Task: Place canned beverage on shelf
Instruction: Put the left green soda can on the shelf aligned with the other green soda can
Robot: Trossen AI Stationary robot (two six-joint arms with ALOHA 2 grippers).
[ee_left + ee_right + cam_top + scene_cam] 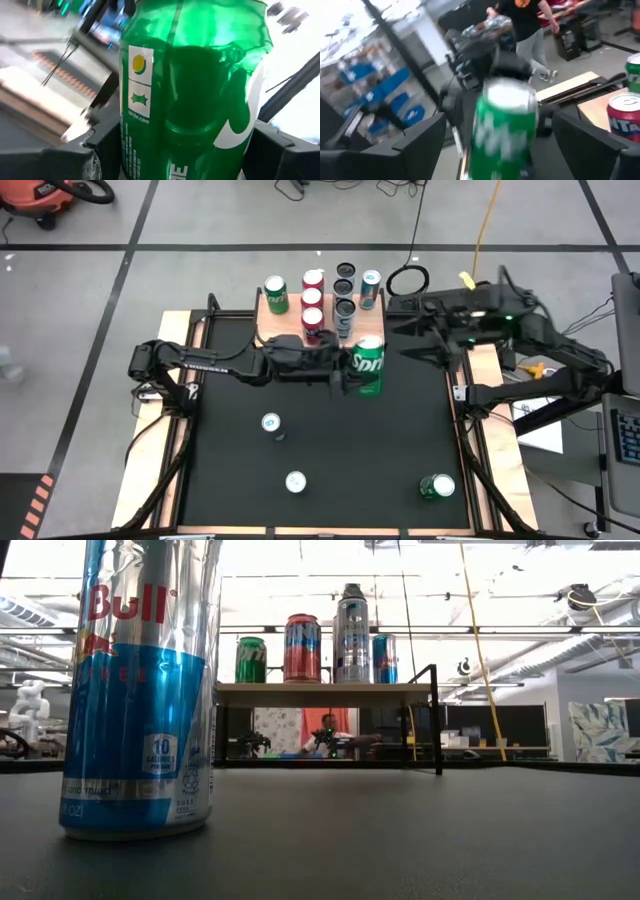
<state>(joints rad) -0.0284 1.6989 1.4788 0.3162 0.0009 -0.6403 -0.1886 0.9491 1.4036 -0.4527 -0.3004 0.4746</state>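
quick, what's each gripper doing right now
left gripper: shut on the green Sprite can, beside the shelf.
right gripper: open, empty, near the shelf.

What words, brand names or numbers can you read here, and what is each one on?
"Sprite": green can in the left gripper.
"sprite.com": same can's side label.
"Bull", "10 calories": blue and silver can on the table.
Cans on the shelf: "NTA" on a red one, "Sprite" on the green one.

Bright overhead light; both wrist views motion-blurred.

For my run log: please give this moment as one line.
left gripper: shut on green Sprite can, near light-wood shelf | right gripper: open, holds nothing, beside shelf | can not yet on shelf
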